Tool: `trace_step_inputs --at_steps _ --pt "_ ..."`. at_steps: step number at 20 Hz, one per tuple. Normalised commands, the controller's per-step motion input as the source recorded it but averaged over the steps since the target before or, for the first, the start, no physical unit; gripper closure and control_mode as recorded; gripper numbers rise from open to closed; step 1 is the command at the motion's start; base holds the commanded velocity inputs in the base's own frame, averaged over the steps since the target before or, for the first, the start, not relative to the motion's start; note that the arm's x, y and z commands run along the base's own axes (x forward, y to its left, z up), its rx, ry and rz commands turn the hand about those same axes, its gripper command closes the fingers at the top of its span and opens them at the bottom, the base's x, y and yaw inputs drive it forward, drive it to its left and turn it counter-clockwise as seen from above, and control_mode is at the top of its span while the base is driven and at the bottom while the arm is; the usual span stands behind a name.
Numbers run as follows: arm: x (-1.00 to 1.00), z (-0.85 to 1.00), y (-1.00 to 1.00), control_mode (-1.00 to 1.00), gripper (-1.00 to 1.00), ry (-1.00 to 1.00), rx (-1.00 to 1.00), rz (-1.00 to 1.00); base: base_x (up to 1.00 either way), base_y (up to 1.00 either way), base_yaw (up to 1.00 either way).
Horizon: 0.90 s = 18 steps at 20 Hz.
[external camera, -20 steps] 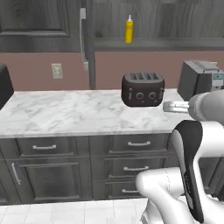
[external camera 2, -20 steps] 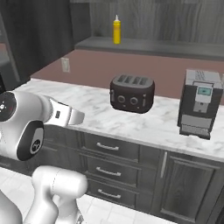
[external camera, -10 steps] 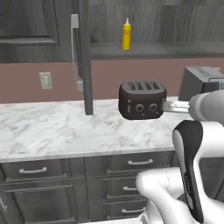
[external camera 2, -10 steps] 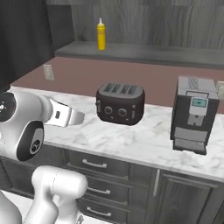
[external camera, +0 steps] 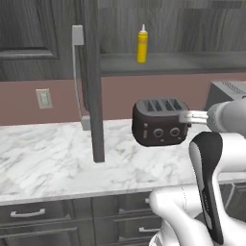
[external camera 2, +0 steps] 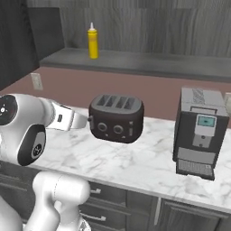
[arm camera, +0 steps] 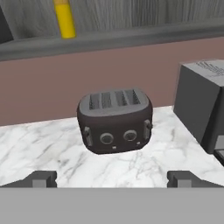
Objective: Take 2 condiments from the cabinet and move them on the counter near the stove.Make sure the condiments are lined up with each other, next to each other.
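Observation:
One of the condiments, a tall yellow squeeze bottle (external camera: 141, 44) (external camera 2: 92, 41) (arm camera: 64, 19) with a white nozzle, stands upright on the shelf of the open dark grey cabinet (external camera: 192, 62). The cabinet door (external camera: 91, 81) hangs open, edge-on, with its silver bar handle (external camera: 76, 72) to the left. My gripper (arm camera: 112, 178) is open and holds nothing. It hovers over the white marble counter (external camera: 48, 158), just in front of a black toaster and well below the bottle. In the base views the hand (external camera: 192, 116) (external camera 2: 76, 121) points at the toaster. The stove is out of view.
A black four-slot toaster (external camera: 160, 121) (external camera 2: 116, 118) (arm camera: 114, 119) sits on the counter under the shelf. A grey coffee machine (external camera 2: 198, 132) (arm camera: 201, 105) stands to its right. A wall outlet (external camera: 43, 98) is on the backsplash. Dark drawers (external camera: 29, 214) run below the counter.
The base has driven, so both base views have shifted and closed in on the cabinet and toaster. The arm holds the same pose and the gripper stays open.

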Motion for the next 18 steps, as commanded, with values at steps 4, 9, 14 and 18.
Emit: trace_step_inputs --at_steps 4,9,14,18 --pt "0.00 0.00 0.00 1.00 -1.00 0.00 0.00 0.00 0.42 0.06 0.00" --pt "0.00 0.00 0.00 1.00 -1.00 0.00 0.00 0.00 0.49 0.03 -0.01" --pt "0.00 0.00 0.00 1.00 -1.00 0.00 0.00 0.00 0.29 0.00 0.00" --pt "0.00 0.00 0.00 1.00 -1.00 0.00 0.00 0.00 0.01 0.00 0.00"
